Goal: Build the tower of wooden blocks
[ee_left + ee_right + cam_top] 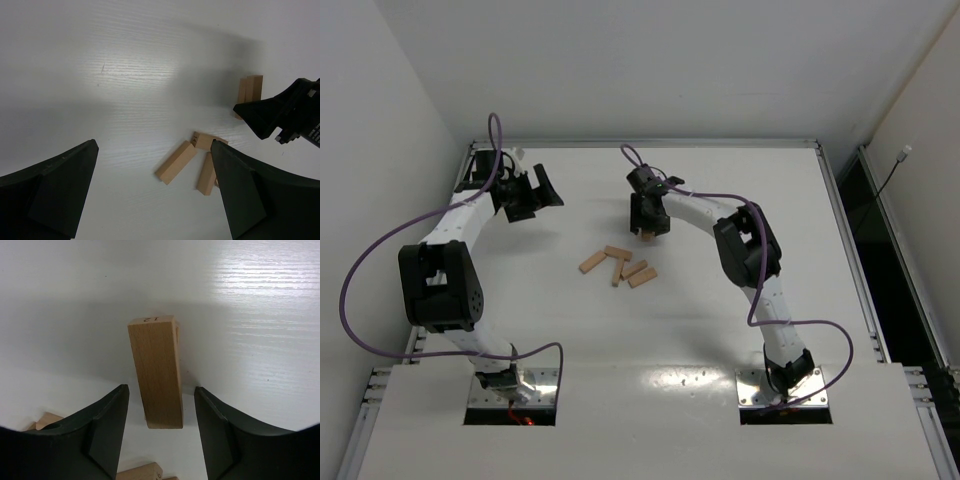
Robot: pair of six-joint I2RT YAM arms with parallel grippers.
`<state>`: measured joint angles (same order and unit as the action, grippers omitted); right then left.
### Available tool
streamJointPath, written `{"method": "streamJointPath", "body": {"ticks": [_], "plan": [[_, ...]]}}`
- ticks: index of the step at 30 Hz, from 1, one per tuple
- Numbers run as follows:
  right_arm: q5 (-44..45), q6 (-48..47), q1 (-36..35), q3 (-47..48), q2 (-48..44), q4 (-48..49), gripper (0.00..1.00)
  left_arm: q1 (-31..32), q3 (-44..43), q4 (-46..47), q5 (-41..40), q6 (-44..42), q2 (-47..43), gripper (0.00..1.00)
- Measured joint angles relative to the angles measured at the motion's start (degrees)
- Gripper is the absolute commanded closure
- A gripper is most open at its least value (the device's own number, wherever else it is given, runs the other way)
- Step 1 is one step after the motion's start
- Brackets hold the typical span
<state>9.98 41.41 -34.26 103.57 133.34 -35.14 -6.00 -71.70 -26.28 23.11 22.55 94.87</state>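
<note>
The tower (155, 372) is two light-tan bars stacked lengthwise, the lower one showing only as a sliver; in the top view it (646, 238) lies mid-table. My right gripper (160, 389) is open and straddles the top bar, with gaps on both sides of it; from above, the gripper (647, 226) hangs right over the tower. Several loose wood blocks (618, 266) lie scattered just in front of it. My left gripper (542, 197) is open and empty at the far left. Its wrist view shows its open fingers (154, 142), loose blocks (176, 161) and the tower (250, 92).
White tabletop with a raised rim along the back (650, 143) and the right side (850, 250). Loose blocks also show at the bottom of the right wrist view (142, 472). The right arm's black finger (270, 112) shows in the left wrist view beside the tower.
</note>
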Motion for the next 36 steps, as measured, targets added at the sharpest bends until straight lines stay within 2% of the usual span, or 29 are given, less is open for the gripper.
{"method": "streamJointPath", "body": {"ticks": [6,12,20,25,36], "plan": [[0.1,-1.6,-0.1,0.0,0.0,0.0,0.51,0.0,0.0,0.2,0.1,0.0,0.0,0.05],[0.4,-3.0,-0.1,0.0,0.0,0.1,0.59,0.0,0.0,0.3,0.1,0.0,0.0,0.05],[2.1,-4.8,-1.8,0.0,0.0,0.0,0.59,0.0,0.0,0.3,0.1,0.0,0.0,0.05],[3.0,-5.8,-3.8,0.0,0.0,0.0,0.63,-0.1,0.0,0.2,0.1,0.0,0.0,0.05],[4.6,-6.3,-4.3,-0.5,0.0,0.0,0.59,-1.0,0.0,0.2,0.2,0.0,0.0,0.05]]}}
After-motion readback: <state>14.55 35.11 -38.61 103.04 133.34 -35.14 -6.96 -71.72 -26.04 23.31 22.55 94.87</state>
